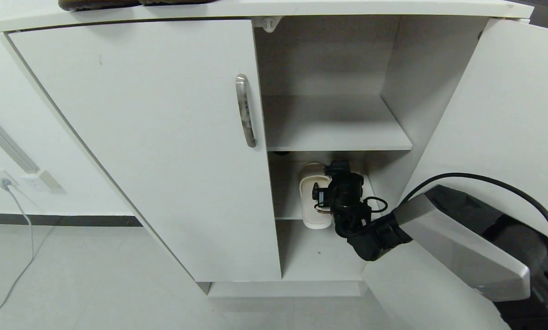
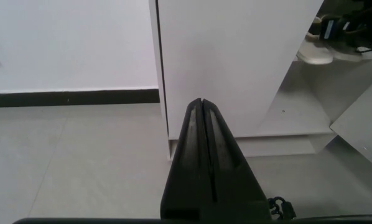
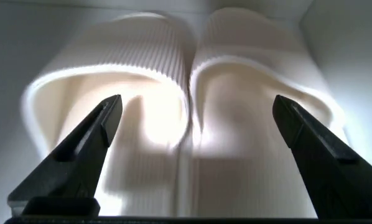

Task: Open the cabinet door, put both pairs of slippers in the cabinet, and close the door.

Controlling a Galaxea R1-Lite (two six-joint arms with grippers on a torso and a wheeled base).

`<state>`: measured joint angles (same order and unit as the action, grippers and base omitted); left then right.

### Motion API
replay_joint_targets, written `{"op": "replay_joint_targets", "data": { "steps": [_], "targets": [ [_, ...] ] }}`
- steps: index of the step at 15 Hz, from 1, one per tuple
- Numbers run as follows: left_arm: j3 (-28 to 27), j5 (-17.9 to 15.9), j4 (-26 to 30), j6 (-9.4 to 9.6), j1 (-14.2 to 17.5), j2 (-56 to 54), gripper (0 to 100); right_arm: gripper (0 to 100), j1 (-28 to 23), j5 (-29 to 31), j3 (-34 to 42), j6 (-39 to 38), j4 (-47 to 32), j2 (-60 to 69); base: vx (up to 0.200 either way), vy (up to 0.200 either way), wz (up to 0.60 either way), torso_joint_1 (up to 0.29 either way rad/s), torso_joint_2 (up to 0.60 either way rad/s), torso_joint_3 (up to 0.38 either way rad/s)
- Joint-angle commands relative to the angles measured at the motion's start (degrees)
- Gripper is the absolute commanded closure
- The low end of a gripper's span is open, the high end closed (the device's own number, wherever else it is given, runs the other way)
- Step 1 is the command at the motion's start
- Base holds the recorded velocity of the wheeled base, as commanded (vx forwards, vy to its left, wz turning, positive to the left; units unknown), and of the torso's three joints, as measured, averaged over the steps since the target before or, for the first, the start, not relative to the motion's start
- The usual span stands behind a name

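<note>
- left gripper [image 2: 201, 104]: fingers pressed together, nothing in them. It hangs low over the floor tiles [image 2: 80, 162] in front of the shut door, prob parked there to keep out of the right arm's way.
- left door [image 1: 141, 137]: shut, w/ 1 metal handle [image 1: 245, 110] on its inner edge. No need to open it imo, since the slippers go in the other half.
- dark thing [image 1: 118, 3]: on the cabinet top, cut off by the frame edge. Might be the 2nd pair, can't tell from this sliver.
- open compartment: 3 levels by my count. The upper shelf [image 1: 333, 123] is bare, then there's a middle shelf [image 1: 285, 201] and the cabinet floor [image 1: 319, 256].
- white slippers [image 1: 310, 206]: 1 pair, so 2 slippers, side by side and touching on the middle shelf, toward its right half. They lie flat, so they look placed, not dangling.
- right gripper [image 3: 195, 118]: inside the compartment right at the pair. Jaws are spread wide, one finger [image 3: 80, 162] on either side, pinching nothing. Reads like a drop-off to me, since the pair already rests on the shelf.
- right door [image 1: 507, 114]: swung wide open, which gives the arm room to get in.
- tally: 2 doors (1 shut, 1 open), 2 grippers, 1 pair stowed. 2nd pair + closing the door left to do, afaict.
</note>
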<state>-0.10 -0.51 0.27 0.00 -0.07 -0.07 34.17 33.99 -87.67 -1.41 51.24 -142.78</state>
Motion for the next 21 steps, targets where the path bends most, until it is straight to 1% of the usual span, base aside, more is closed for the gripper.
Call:
{"op": "replay_joint_targets", "data": {
  "steps": [1,4,6,7,8,9,10,16,21],
  "targets": [
    [0.01,-0.02,0.00,0.00,-0.01,0.07,100,0,2.22,0.20,8.40,0.18,3.34,7.07,0.000,0.000,0.00,0.000,0.00,0.000],
    [0.01,-0.02,0.00,0.00,-0.01,0.07,100,0,5.12,0.20,19.91,0.18,7.47,13.40,0.000,0.000,0.00,0.000,0.00,0.000],
    [0.01,-0.10,0.00,0.00,-0.01,0.07,100,0,6.87,0.29,25.27,0.18,9.50,16.21,0.000,0.000,0.00,0.000,0.00,0.000],
    [0.01,-0.02,0.00,0.00,-0.01,0.07,100,0,8.28,1.08,30.02,0.01,11.43,18.06,0.000,0.000,0.00,0.000,0.00,0.000],
    [0.01,-0.10,0.00,0.00,-0.01,0.07,100,0,9.07,1.34,31.78,-0.08,12.48,18.50,0.000,0.000,0.00,0.000,0.00,0.000],
    [0.01,-0.10,0.00,0.00,-0.01,0.07,100,0,9.95,1.52,35.73,0.27,16.18,18.94,0.000,0.000,0.00,0.000,0.00,0.000],
    [0.01,-0.10,0.00,0.09,-0.01,0.07,100,0,10.21,1.43,36.96,0.45,18.11,19.03,0.000,0.000,0.00,0.000,0.00,0.000],
    [0.01,-0.10,0.00,0.09,-0.01,0.07,100,0,10.92,1.43,38.02,0.97,18.55,19.11,-0.200,0.000,0.00,-0.002,0.00,0.006],
    [0.01,-0.10,0.00,0.09,-0.01,0.07,100,0,11.01,1.52,38.37,1.06,18.72,19.20,0.000,0.000,0.00,0.000,0.00,0.000]
  ]
}}
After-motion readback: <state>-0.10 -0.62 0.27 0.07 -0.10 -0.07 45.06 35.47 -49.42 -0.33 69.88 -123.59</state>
